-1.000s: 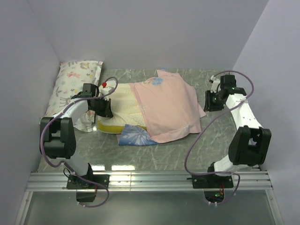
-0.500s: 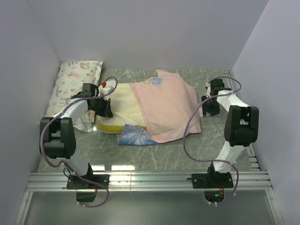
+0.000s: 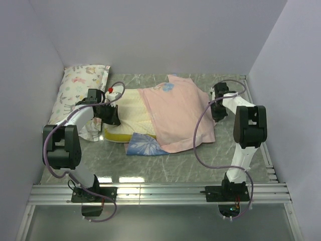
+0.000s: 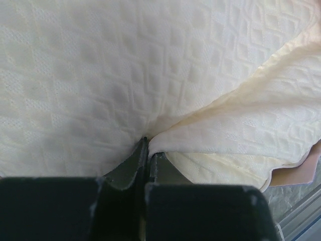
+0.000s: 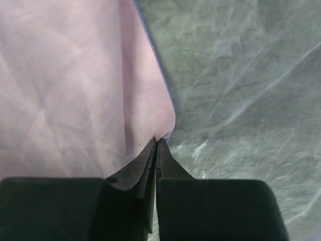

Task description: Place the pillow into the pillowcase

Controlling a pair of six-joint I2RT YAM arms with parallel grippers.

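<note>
The cream dimpled pillow with a yellow side band lies left of the table's middle, its right part under the pillowcase. The pillowcase lies pink face up, a blue corner showing at the front. My left gripper is shut on a fold of the pillow's cover at its left end. My right gripper is shut on the pillowcase's right edge, low over the table.
A smaller white pillow with animal-and-flower print lies at the back left against the wall. Grey marbled tabletop is bare to the right and front. Purple walls close in on three sides.
My right arm has swung in to the left and its gripper now sits at the pillowcase's right edge. The left arm and the pillow have not moved.
</note>
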